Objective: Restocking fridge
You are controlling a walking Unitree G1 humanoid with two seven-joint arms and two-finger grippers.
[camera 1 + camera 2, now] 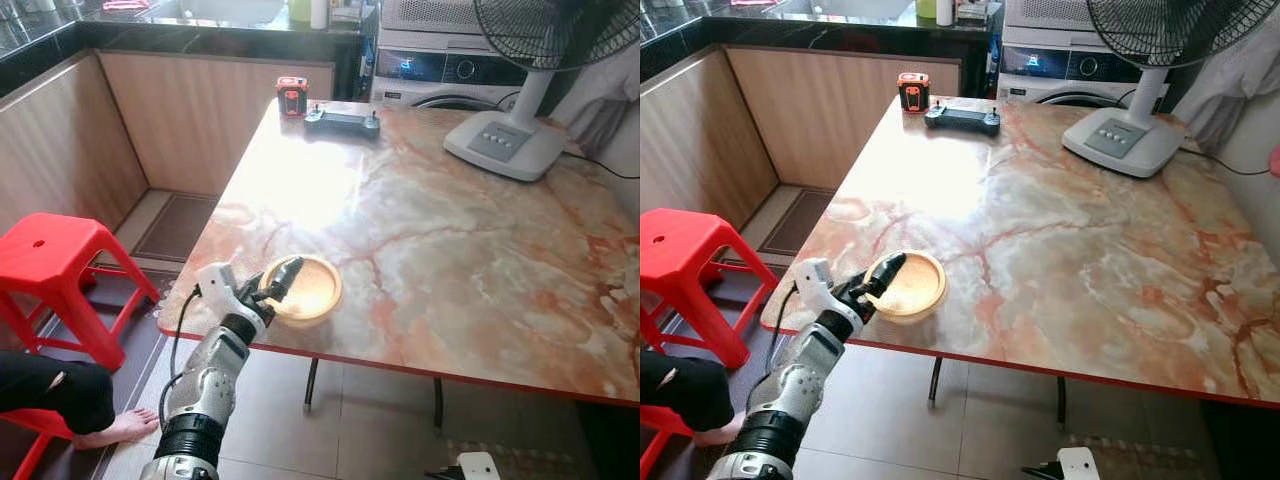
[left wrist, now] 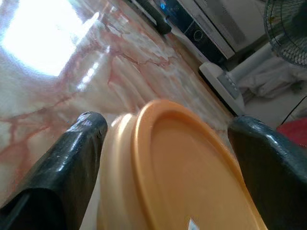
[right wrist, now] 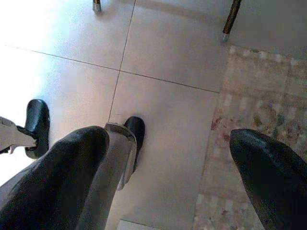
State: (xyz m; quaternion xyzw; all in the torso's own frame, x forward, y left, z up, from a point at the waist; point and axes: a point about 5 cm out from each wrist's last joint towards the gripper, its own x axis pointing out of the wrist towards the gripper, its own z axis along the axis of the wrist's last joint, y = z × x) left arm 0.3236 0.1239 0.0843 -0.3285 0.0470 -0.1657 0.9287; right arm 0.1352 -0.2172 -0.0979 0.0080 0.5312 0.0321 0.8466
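Pink-veined marble covers the big dining table (image 1: 450,260), which stands in a kitchen corner with a white pedestal fan (image 1: 515,120) at its far side, a black handheld controller (image 1: 342,121) and a small red-and-black box (image 1: 292,96) near the far edge, and a red plastic stool (image 1: 55,262) on the floor to the robot's left. At the near edge sits the task's thing, a round shallow orange plastic container with a flat lid (image 1: 302,289). The left gripper (image 2: 165,158) is spread wide around it, one black finger (image 2: 72,163) on each side of the rim, not yet closed on it. It looks light and rigid, but the smooth plastic may well slip (the lid seems glossy), so pinching across the side wall just under the lid's lip seems the surest hold. The right gripper (image 3: 177,167) hangs idle, fingers parted, over the tiled floor (image 3: 172,52).
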